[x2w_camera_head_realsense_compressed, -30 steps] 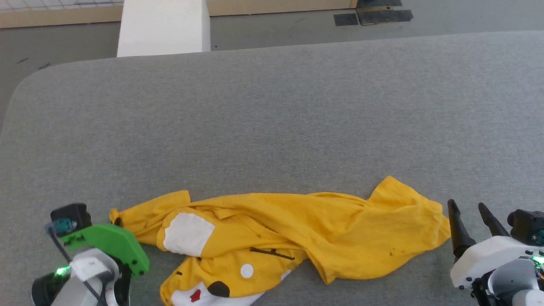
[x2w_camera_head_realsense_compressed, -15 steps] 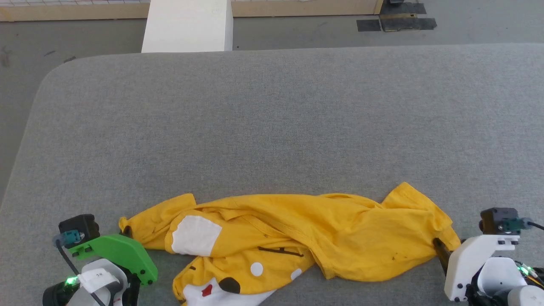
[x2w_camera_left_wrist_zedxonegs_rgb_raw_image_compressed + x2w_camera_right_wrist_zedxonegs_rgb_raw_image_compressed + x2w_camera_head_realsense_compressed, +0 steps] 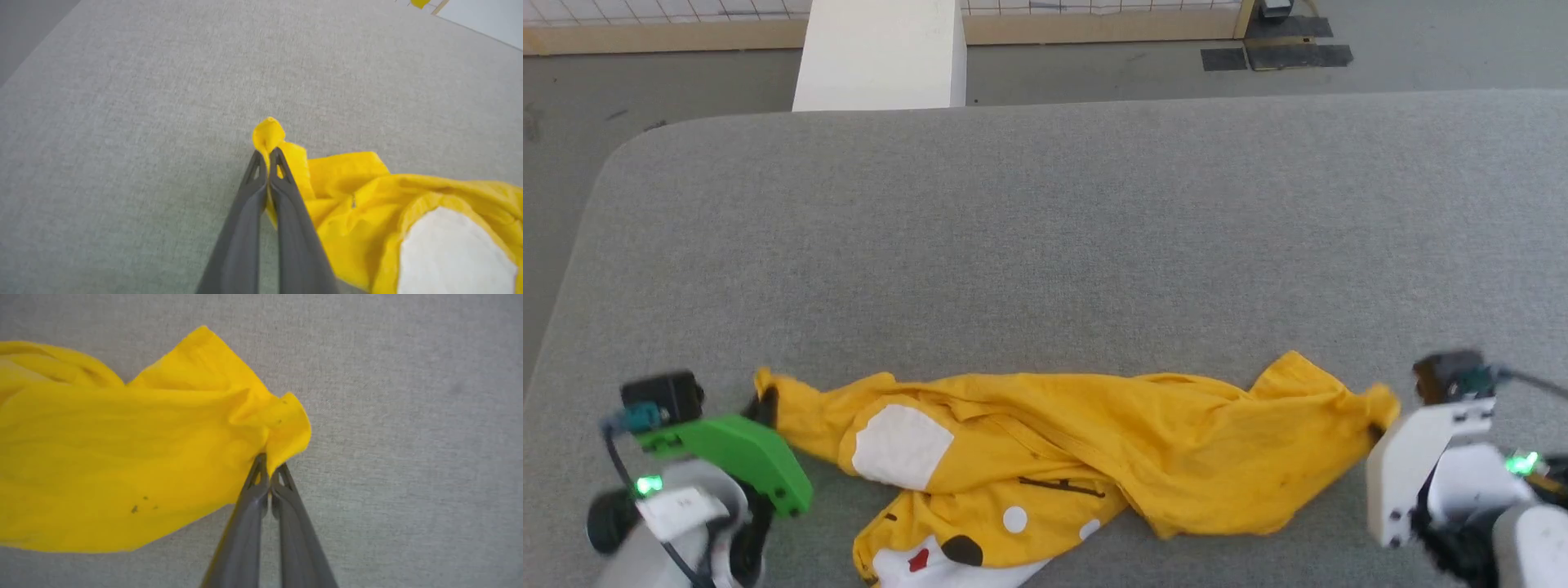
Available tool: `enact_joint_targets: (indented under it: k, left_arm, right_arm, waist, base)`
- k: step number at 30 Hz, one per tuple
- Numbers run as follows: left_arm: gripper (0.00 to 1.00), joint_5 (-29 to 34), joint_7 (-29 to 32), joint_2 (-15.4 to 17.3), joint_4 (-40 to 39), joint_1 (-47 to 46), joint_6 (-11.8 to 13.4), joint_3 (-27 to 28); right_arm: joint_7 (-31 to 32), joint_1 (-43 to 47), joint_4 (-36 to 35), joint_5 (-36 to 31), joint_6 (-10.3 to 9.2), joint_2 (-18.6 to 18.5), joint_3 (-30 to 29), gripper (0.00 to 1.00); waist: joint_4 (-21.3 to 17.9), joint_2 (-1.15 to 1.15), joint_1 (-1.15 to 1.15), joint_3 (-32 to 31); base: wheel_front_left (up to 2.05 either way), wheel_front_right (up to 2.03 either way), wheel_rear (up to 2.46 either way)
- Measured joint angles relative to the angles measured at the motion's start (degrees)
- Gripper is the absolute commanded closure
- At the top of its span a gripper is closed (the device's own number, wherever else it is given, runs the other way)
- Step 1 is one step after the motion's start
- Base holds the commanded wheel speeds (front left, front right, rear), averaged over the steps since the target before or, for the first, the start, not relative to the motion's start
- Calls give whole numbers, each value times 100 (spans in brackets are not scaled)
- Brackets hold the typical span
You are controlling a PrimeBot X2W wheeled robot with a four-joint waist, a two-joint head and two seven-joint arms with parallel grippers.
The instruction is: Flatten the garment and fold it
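Garment [image 3: 1094, 433] lies bunched at near edge of bench [image 3: 1045, 245], left gripper [image 3: 267, 152] and right gripper [image 3: 269, 458] jaws each pinching one end; we should pull apart evenly and low to flatten it.

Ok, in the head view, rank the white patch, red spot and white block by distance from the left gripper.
1. white patch, just right of it.
2. red spot, lower on the garment.
3. white block, beyond the table.
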Motion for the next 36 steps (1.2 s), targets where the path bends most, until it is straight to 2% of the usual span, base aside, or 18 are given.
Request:
enact_joint_targets:
  k: [6, 11, 16, 20, 25, 31, 36]
  left_arm:
    - [100, -211, 368, 391, -365, -1115, -431, 205]
    - [100, -165, 713, 647, -327, -2342, -446, 350]
    - [100, -34, 860, 716, -260, -3675, -312, 434]
    - [100, 185, 737, 655, -68, -4724, -170, 524]
    - [100, 538, 134, 601, 219, -5839, 35, 697]
    - [100, 615, -738, 407, 444, -6723, 53, 956]
    - [100, 365, -1278, 82, 642, -6854, -124, 1187]
  right_arm:
    - [333, -1324, -302, 100, 0, -901, 301, 100]
    - [367, -2919, -9, 372, 8, -1479, 786, 100]
    - [290, -4512, 520, 367, 26, -1809, 1126, 100]
    - [-3, -5771, 907, 177, 26, -1890, 1323, 100]
    - [-760, -7084, 1337, -209, 26, -1849, 1411, 100]
    - [-1747, -8129, 1645, -708, 27, -1619, 1216, 100]
    - [-2479, -8456, 1894, -905, 27, -1481, 905, 100]
  waist:
    - [-19, 0, 0, 215]
    - [-64, 0, 0, 527]
    - [-122, 0, 0, 922]
    - [-175, 0, 1, 1268]
    - [-248, 0, 1, 1659]
    - [-314, 0, 1, 1968]
    - [-269, 0, 1, 1998]
  base:
    - [0, 0, 0]
    - [0, 0, 0]
    - [0, 0, 0]
    - [0, 0, 0]
    - [0, 0, 0]
    - [0, 0, 0]
    - [0, 0, 0]
